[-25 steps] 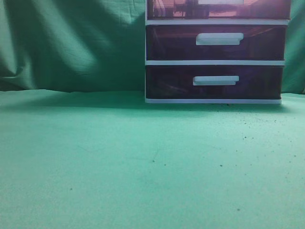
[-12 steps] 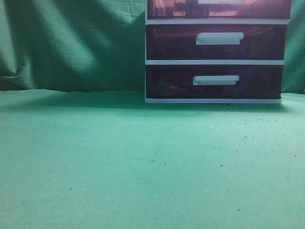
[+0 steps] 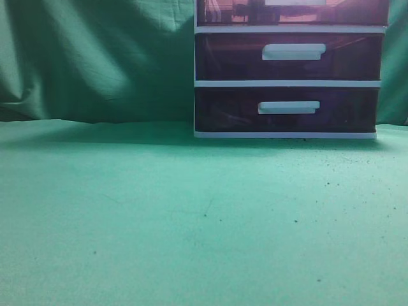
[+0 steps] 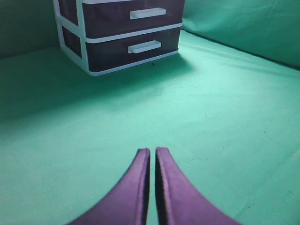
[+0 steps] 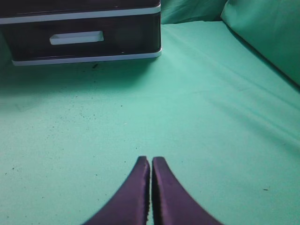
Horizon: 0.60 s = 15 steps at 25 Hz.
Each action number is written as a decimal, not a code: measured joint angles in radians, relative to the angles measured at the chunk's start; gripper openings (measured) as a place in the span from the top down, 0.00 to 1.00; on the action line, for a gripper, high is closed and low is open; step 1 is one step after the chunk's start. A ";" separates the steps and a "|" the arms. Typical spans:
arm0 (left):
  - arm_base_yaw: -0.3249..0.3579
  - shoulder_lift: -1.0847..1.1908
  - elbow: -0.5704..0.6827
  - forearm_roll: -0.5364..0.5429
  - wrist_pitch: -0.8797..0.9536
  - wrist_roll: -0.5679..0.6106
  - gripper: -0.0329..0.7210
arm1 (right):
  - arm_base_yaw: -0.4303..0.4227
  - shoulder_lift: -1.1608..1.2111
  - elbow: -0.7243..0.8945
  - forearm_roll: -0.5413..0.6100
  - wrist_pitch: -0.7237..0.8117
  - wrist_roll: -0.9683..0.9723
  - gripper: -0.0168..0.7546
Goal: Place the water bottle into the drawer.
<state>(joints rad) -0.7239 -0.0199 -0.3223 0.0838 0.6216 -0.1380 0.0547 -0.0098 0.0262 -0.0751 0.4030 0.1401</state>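
Green cloth covers the tabletop (image 3: 159, 217) and hangs as a wrinkled backdrop (image 3: 95, 57) behind it. From the exterior view we see none of our arms, only bare cloth on the left half with a few dark specks.

Our left claw (image 4: 153, 157) shows in the left wrist view as two purple fingers (image 4: 136, 187) pressed together at the tips, clenched on nothing, above the cloth and well apart from the unit (image 4: 84, 47), which stands ahead and to the left there.

To the right in the exterior view stands the white-framed unit (image 3: 287, 83), at the back of the tabletop against the backdrop. Its top drawer (image 3: 293, 13) is cut off by the upper edge; only a reddish translucent strip of its front shows, and we cannot make out what lies behind it. Below it sit the middle drawer (image 3: 223, 57) and the bottom drawer (image 3: 223, 109), both dark, both pushed in flush, each with a white handle.

Our right claw (image 5: 151, 161) is likewise clenched and empty, tips touching, over bare cloth, with the unit's lowest drawer (image 5: 131, 35) ahead and to the left.

We find no water bottle in any view.
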 joint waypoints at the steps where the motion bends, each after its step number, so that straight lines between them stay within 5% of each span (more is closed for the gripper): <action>1: 0.000 0.000 0.000 0.000 0.000 0.000 0.96 | 0.000 0.000 0.000 -0.002 -0.002 0.001 0.98; 15: 0.000 0.000 0.000 0.000 0.000 0.000 0.96 | 0.000 0.000 0.001 -0.004 -0.004 0.005 0.98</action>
<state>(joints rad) -0.7239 -0.0199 -0.3223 0.0838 0.6216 -0.1380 0.0547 -0.0098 0.0269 -0.0789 0.3991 0.1448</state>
